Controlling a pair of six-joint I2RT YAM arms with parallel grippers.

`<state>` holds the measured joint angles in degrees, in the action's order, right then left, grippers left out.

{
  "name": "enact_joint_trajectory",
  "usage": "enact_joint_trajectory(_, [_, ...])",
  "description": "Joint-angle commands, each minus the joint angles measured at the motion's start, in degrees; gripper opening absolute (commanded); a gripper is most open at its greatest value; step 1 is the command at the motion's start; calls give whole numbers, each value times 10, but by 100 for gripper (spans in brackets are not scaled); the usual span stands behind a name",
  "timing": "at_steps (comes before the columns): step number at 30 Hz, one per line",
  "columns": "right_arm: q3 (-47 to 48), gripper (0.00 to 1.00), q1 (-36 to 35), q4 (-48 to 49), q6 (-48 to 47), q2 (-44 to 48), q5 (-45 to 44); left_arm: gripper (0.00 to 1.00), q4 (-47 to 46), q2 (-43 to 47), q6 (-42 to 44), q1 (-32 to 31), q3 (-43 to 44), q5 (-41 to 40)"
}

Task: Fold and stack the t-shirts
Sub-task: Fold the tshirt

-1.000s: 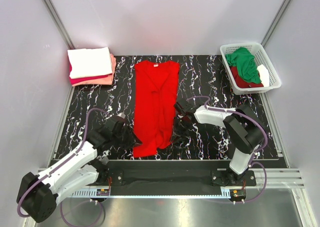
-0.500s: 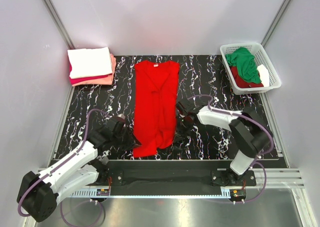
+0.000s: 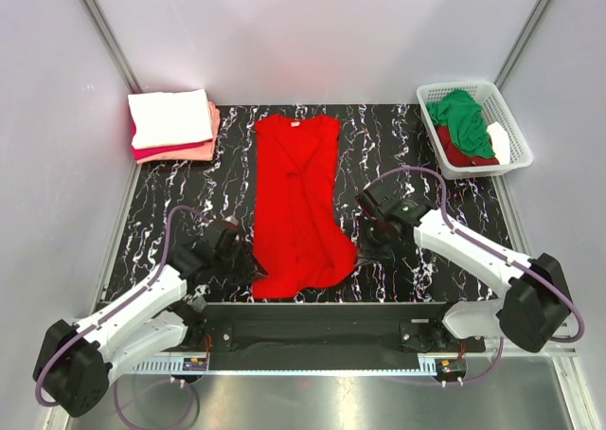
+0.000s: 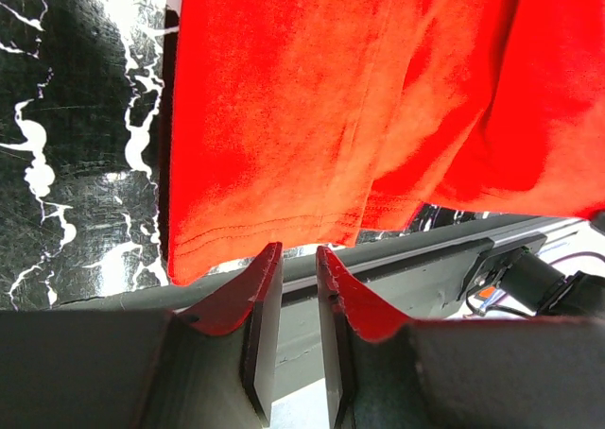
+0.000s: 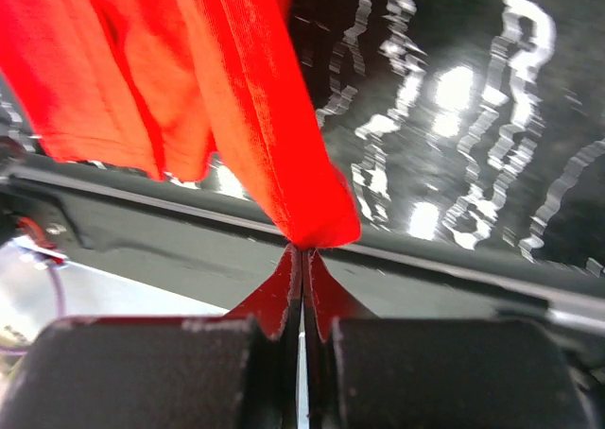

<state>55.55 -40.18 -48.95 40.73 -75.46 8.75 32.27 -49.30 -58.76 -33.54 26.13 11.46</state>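
Observation:
A bright red t-shirt (image 3: 295,193) lies lengthwise down the middle of the black marbled table (image 3: 398,146), neck label at the far end. My right gripper (image 3: 361,253) is shut on its near right hem corner; in the right wrist view the cloth (image 5: 236,98) runs up from the closed gripper (image 5: 302,251). My left gripper (image 3: 249,267) is at the near left hem corner. In the left wrist view it (image 4: 298,251) is open by a narrow gap and empty, just short of the hem (image 4: 274,226).
Folded white (image 3: 170,117), crimson and salmon pink (image 3: 194,151) shirts are stacked at the back left. A white lattice basket (image 3: 516,132) at the back right holds a green shirt (image 3: 462,117), a dark red one (image 3: 459,153) and a white one (image 3: 499,141). The table's near edge lies just below both grippers.
My right arm has swung out to the right with the hem corner in its grip, spreading the shirt's near end wider. The left arm has hardly moved.

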Motion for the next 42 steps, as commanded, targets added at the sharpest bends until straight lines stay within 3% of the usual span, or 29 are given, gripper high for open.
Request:
enact_joint_trajectory(1, [45,0,-4,-76,-31,29,-62,25,-34,-8,-1,2,24,7])
enact_joint_trajectory(8, [121,0,-5,-158,-84,10,-117,25,-45,-11,-3,2,19,10])
enact_joint_trajectory(16, [198,0,-42,-145,-114,-93,-102,24,-58,-8,-7,2,4,15])
enact_joint_trajectory(24, [315,0,-177,-146,-104,-224,-106,24,-67,-9,-9,2,-5,20])
enact_joint_trajectory(34, [338,0,-281,-106,-98,-322,-94,25,-70,-13,-6,2,-6,24])
enact_joint_trajectory(36, [342,43,-285,-100,-101,-329,-92,25,-70,-14,-5,2,-7,22])
enact_joint_trajectory(37, [345,56,-287,-98,-102,-329,-95,25,-70,-15,-4,2,-7,22])
enact_joint_trajectory(39, [359,68,-287,-92,-104,-317,-109,25,-67,-16,-4,2,-6,22])
enact_joint_trajectory(42, [371,76,-287,-75,-99,-276,-133,24,-57,-16,-2,2,-3,19])
